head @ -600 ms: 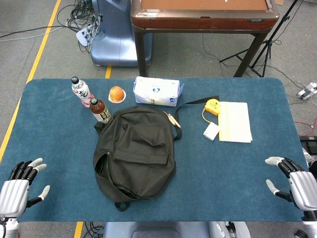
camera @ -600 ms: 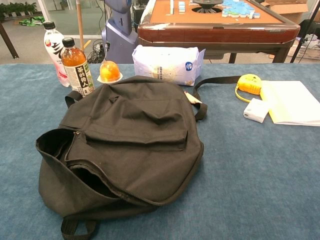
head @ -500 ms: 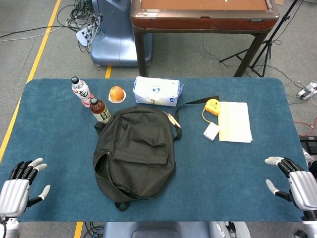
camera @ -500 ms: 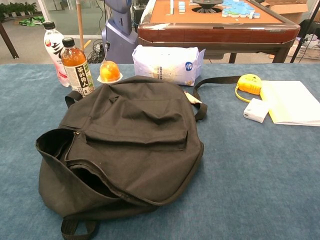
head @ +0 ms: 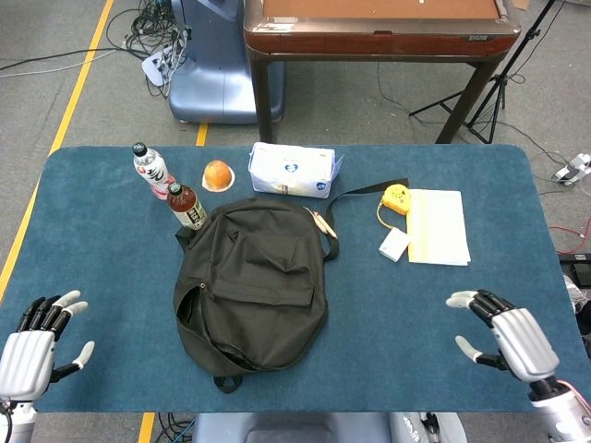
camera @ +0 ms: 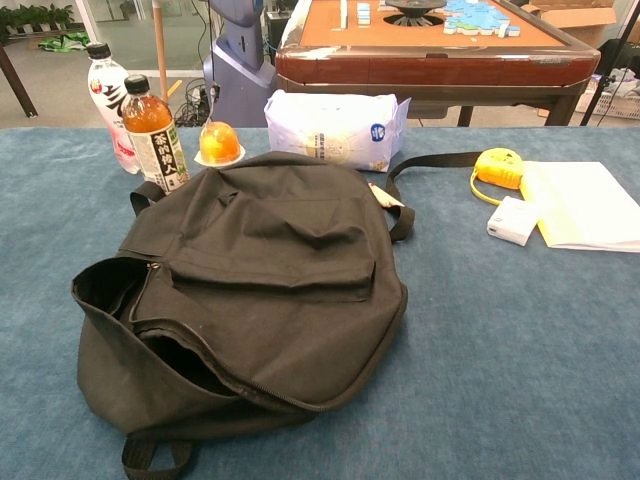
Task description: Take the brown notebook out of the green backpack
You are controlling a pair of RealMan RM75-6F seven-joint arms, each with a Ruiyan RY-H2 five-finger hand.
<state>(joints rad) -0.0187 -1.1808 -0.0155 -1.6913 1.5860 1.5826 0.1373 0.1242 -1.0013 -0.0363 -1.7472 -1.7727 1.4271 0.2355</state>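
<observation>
Well apart: hands (head: pixel 506 334), backpack (head: pixel 251 286).

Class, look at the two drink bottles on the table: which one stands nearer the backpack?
The brown tea bottle with the black cap, standing right beside the dark backpack; the clear bottle with the pink label stands farther back.

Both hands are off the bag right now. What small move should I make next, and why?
Probably bring the right hand in toward the backpack: its near-side opening gapes unzipped, no brown notebook shows, and both hands, including the left hand, hold nothing at the table's near corners.
</observation>
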